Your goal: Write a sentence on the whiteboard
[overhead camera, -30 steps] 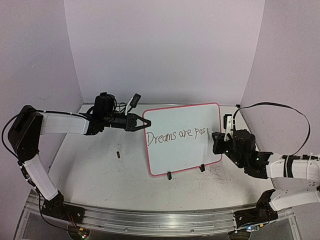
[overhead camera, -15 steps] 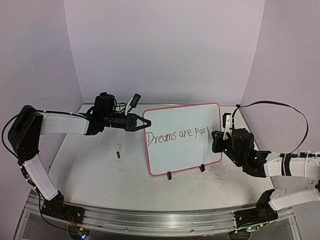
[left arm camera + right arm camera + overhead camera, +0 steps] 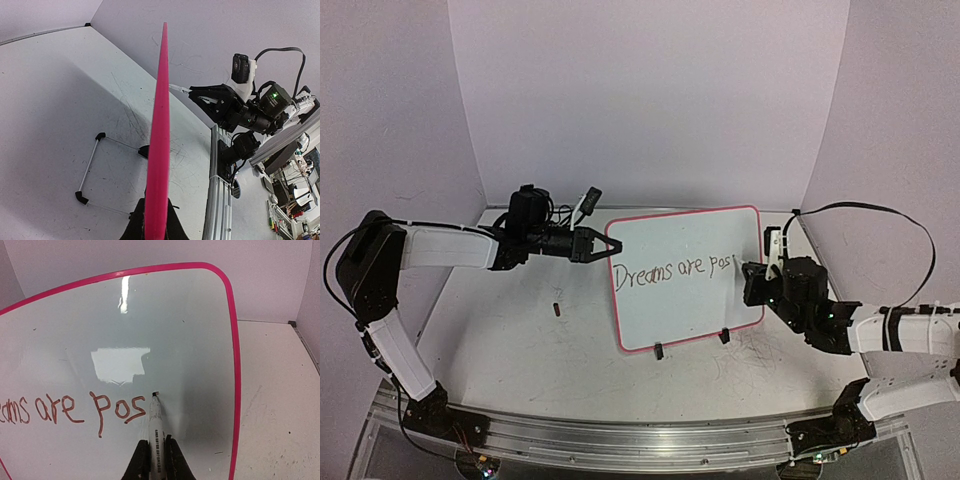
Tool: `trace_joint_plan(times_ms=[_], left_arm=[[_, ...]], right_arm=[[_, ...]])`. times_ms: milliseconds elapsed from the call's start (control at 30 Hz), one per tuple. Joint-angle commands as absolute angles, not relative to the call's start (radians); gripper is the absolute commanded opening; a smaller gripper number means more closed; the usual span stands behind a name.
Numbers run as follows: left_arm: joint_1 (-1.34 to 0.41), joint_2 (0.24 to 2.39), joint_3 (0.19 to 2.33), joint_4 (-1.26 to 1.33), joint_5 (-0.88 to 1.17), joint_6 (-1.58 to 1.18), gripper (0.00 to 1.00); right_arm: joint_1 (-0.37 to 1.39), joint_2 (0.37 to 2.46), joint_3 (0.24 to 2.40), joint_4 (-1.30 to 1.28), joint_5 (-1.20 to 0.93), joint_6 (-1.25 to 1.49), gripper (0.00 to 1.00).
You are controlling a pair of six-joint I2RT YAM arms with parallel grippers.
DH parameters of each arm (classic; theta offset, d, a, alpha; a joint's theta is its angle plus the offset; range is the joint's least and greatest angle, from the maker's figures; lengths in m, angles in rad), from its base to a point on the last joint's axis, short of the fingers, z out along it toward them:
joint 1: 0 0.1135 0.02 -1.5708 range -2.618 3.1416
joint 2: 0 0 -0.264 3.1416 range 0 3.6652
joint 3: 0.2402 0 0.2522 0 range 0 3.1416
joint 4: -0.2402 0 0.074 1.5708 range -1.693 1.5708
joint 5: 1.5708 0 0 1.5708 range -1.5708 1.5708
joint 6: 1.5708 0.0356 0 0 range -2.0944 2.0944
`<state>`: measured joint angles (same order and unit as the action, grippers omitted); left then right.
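The whiteboard [image 3: 692, 312] stands upright on black feet, pink-rimmed. My left gripper [image 3: 609, 246] is shut on its left edge; in the left wrist view the rim [image 3: 160, 130] runs edge-on up from between the black fingers [image 3: 172, 227]. The sentence [image 3: 672, 269] reads "Dreams are pos" in dark red. My right gripper [image 3: 753, 273] is shut on a white marker [image 3: 156, 426]. The marker's tip touches the whiteboard [image 3: 175, 325] just right of the "s" of the sentence [image 3: 75, 411], where a tiny fresh stroke shows.
A small dark red cap [image 3: 556, 309] lies on the table left of the board. A wire stand [image 3: 89, 169] with black ends rests behind the board. An aluminium rail [image 3: 620, 436] runs along the near edge. Walls close the back and sides.
My right gripper has shifted slightly with the marker, setting the tip beside "pos". The left arm and the board have stayed still.
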<state>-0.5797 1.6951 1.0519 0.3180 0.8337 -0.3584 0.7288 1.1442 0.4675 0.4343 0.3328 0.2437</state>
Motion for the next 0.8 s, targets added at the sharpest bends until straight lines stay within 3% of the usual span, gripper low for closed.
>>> trace_joint_plan(times_ms=[0,767], left_arm=[[-0.581,1.67,1.068,0.287,0.8,-0.335,0.0],[-0.583,1.67,1.068,0.287,0.801,-0.337,0.0]], right_arm=[[0.726,1.151,0.495,0.433,0.296,0.257,0.0],[0.726,1.112,0.471,0.366,0.372,0.307,0.0]])
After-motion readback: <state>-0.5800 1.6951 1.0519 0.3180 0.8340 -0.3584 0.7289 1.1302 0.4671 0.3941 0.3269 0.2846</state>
